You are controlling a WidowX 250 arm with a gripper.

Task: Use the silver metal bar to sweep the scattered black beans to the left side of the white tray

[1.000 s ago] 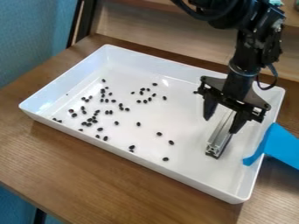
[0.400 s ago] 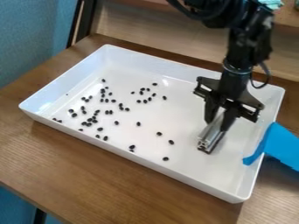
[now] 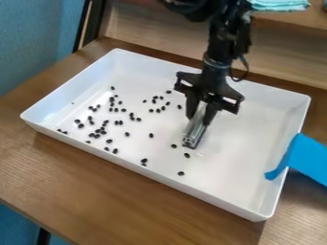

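Observation:
The black gripper [image 3: 201,115] hangs over the middle right of the white tray [image 3: 246,201], shut on a silver metal bar [image 3: 195,128]. The bar is tilted, its upper part between the fingers and its lower end down near the tray floor. Many small black beans [image 3: 103,128] lie scattered on the tray floor, mostly in the left half. Closest to the bar's lower end are one bean [image 3: 174,146] to its left and another [image 3: 187,155] just below it.
Blue tape [image 3: 297,158] covers part of the tray's right rim and runs onto the brown wooden table [image 3: 96,182]. Raised walls surround the tray floor. Behind the tray stands a wooden panel [image 3: 153,36], with a folded light-blue cloth [image 3: 279,5] at the top.
The gripper's fingers have come together on the metal bar. Gripper and bar have moved left and somewhat up in the view, nearer to the beans.

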